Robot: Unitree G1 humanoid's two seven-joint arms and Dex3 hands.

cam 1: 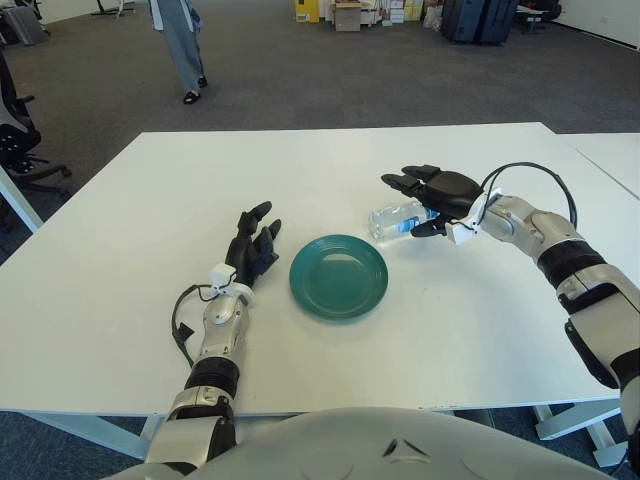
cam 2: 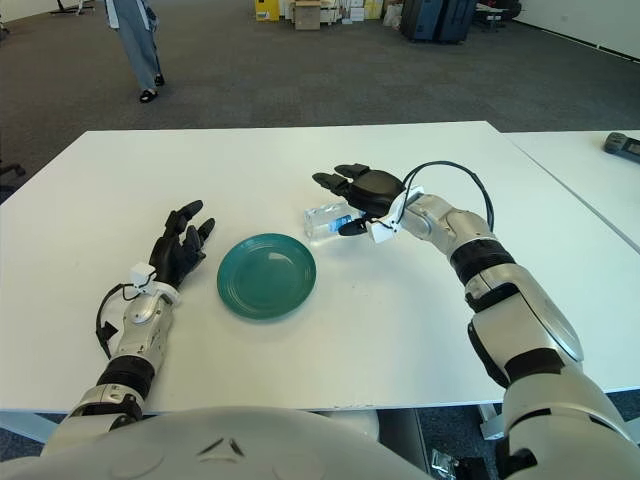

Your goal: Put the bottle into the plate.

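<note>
The right hand [cam 1: 432, 195] is held open over the clear plastic bottle [cam 1: 398, 218], lying sideways beyond the round green plate [cam 1: 339, 277]; a dark object [cam 2: 622, 143] shows only in the right eye view.

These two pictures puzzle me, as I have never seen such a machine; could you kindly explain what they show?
Both come from a humanoid robot's head camera, its two eyes looking down at a white table. The metal arms are the robot's own. On the table lie a green plate and, beyond it, a clear bottle on its side. The right hand arches over the bottle's far end, fingers above and thumb below, but whether it has gripped it cannot be told. The left hand shows left of the plate, fingers open, holding nothing.
</note>
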